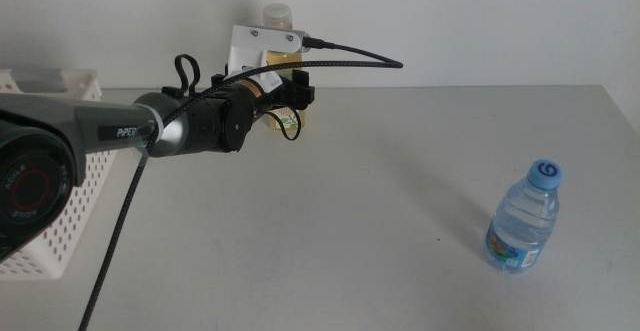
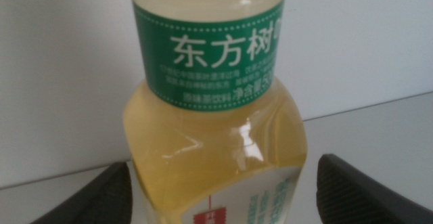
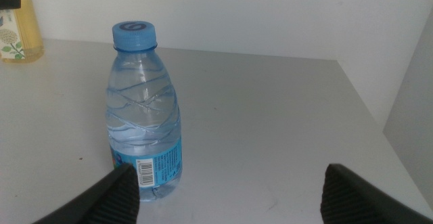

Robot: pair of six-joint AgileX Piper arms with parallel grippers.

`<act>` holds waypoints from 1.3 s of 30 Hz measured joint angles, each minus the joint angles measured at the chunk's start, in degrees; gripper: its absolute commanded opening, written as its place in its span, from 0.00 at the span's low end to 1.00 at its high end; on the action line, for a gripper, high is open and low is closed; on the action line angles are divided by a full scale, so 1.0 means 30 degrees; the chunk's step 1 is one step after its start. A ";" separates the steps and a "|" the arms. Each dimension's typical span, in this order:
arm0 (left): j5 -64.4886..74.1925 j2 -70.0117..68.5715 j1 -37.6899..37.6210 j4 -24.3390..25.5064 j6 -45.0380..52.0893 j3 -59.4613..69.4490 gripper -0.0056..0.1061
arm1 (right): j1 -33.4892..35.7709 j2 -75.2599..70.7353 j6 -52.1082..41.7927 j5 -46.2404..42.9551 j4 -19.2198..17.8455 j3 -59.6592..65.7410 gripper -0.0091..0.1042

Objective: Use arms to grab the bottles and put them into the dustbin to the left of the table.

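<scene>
Upright between the left gripper's point(image 2: 220, 190) spread jaws stands the tea bottle point(image 2: 213, 116) at the tabletop's point(image 1: 400, 191) far edge; the right gripper point(image 3: 226, 197) waits, released.

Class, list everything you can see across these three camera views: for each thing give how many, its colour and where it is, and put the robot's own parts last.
tea bottle: one, yellowish with green label, upright at the table's far edge, between the left gripper's jaws.
water bottle: one, clear with blue cap and blue label, upright on the table's right side.
dustbin: one, white, perforated, at the table's left edge.
table: one, light grey.
left gripper: one, dark jaws open on either side of the tea bottle.
right gripper: one, dark jaws open, beside the water bottle, not touching it.
</scene>
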 measured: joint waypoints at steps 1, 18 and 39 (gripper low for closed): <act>-0.0095 0.0181 0.0012 0.0000 0.0000 -0.0152 0.89 | 0.0000 0.0000 0.0000 0.0000 0.0000 0.0000 0.91; -0.5833 0.3145 0.0012 -0.0062 0.0000 -0.0926 0.89 | 0.0000 0.0000 0.0000 0.0000 0.0000 0.0000 0.91; -0.7788 0.4063 -0.0004 0.0374 -0.0303 -0.1096 0.03 | 0.0000 0.0000 0.0000 0.0000 0.0000 0.0000 0.91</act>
